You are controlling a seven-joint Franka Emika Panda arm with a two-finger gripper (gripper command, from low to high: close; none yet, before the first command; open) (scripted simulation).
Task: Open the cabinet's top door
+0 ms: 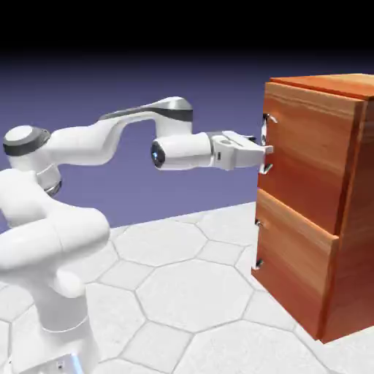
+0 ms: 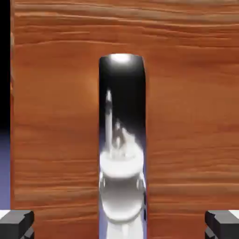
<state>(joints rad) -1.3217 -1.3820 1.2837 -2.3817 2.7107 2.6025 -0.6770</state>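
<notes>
The reddish-brown wood-grain cabinet [image 1: 321, 204] stands at the right of the exterior view. Its top door [image 1: 310, 153] looks flush with the front, and a thin vertical silver handle [image 1: 267, 142] sits at its left edge. My gripper [image 1: 264, 151] reaches level from the left, with its tips at the middle of that handle. In the hand view the shiny handle [image 2: 121, 140] runs up the middle of the door's wood [image 2: 186, 93]. My gripper [image 2: 119, 224] straddles the handle, open. Its grey fingertips [image 2: 16, 223] stand far out to each side and do not touch the handle.
Below the top door is a shorter lower panel [image 1: 296, 256] with its own small silver handle [image 1: 258, 245]. The cabinet rests on a pale floor [image 1: 182, 292] with hexagonal tiling. The arm's white base fills the lower left of the exterior view.
</notes>
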